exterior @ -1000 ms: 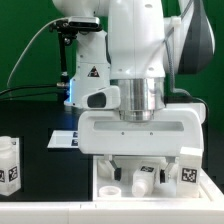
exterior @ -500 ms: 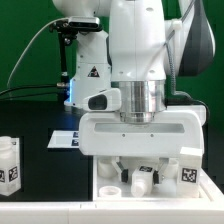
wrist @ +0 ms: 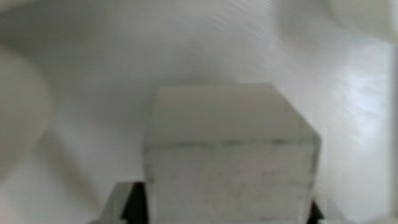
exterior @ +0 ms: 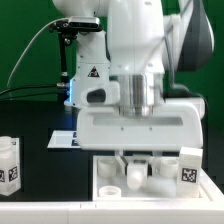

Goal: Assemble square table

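Note:
The square table's white slab [exterior: 104,172] lies at the front, with a round socket showing. My gripper [exterior: 136,163] hangs low over the slab, its wide white hand covering part of it. In the wrist view the gripper [wrist: 228,205] is shut on a white blocky leg [wrist: 228,140]; a dark finger presses each side of it. The leg's lower end [exterior: 136,177] shows just under the hand, at the slab. Another tagged leg [exterior: 188,168] stands on the slab at the exterior view's right. A third leg [exterior: 10,165] stands on the black table at the left.
The marker board [exterior: 63,140] lies flat behind the hand at the exterior view's left. My own arm's base [exterior: 85,70] with cables stands at the back, before a green wall.
The hand has stayed about as high and its wrist has turned. The tagged leg under the hand is now gripped. The leg at the right looks about the same.

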`<control>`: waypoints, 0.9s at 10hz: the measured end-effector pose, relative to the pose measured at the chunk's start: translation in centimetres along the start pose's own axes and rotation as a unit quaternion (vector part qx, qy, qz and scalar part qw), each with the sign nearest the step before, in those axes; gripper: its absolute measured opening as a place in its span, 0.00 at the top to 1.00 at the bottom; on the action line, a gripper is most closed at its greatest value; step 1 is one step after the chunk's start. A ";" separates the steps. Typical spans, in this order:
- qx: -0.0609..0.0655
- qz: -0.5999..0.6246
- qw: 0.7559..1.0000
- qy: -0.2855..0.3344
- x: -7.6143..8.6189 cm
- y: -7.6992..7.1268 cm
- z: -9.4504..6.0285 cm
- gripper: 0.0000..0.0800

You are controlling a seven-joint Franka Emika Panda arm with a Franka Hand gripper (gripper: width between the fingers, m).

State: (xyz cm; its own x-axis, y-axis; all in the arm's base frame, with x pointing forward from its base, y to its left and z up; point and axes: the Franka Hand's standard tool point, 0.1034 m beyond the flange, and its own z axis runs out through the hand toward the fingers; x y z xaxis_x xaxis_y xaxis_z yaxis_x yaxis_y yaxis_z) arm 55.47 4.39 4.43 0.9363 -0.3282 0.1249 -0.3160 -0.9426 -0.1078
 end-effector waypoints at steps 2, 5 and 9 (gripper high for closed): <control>0.005 0.018 1.000 0.000 0.4 -0.1 -1.4 0.67; 0.003 0.016 1.000 -0.002 0.1 0.0 -0.9 0.67; -0.011 0.135 0.991 -0.022 -3.7 4.0 -0.9 0.67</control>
State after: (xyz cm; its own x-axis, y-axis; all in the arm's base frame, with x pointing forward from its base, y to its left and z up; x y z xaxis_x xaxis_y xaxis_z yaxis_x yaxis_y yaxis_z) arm 50.58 1.79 4.44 0.8232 -0.5655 0.0505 -0.5583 -0.8224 -0.1094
